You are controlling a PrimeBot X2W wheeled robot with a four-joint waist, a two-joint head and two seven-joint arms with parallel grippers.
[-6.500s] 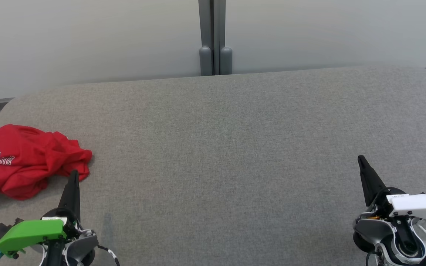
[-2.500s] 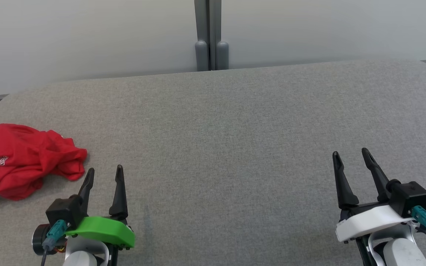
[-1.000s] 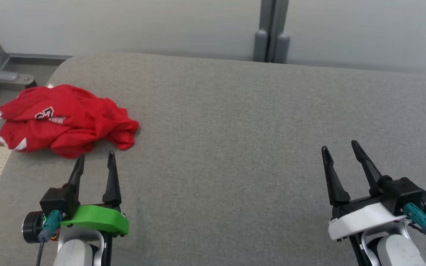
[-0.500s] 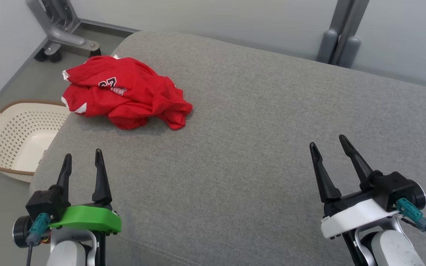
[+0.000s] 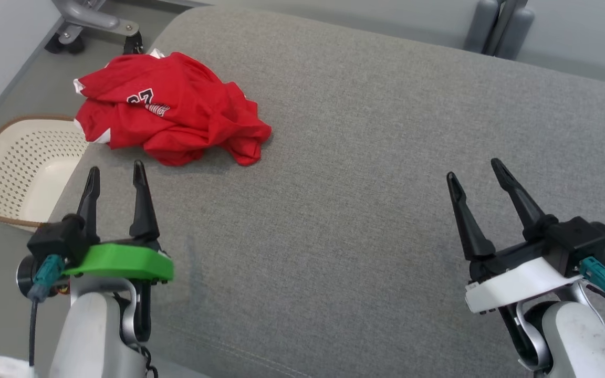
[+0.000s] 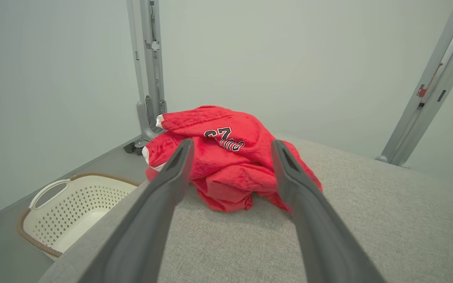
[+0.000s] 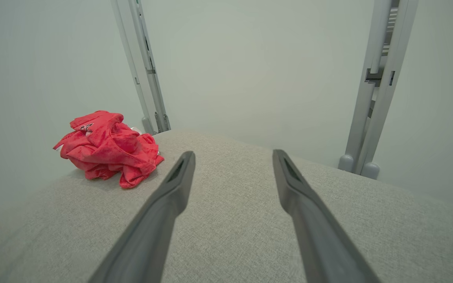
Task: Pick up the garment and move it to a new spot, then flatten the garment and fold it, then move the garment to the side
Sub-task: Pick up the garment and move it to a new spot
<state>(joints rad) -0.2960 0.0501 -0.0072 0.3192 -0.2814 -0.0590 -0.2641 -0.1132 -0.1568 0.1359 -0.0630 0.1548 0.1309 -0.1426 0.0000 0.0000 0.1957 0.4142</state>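
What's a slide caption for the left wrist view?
Open left gripper facing the crumpled red garment at the grey surface edge, basket on the floor beside.

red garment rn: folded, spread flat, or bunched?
Bunched. The red garment lies in a crumpled heap at the corner of the grey surface, its number print partly buried in creases.

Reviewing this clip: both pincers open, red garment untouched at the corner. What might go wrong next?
1. The garment sits bunched at the table's left edge, with the basket below; a shallow pinch by the open left pincer might push it off.
2. It is crumpled in layers, so one grab may lift only a single fold, leaving it tangled.
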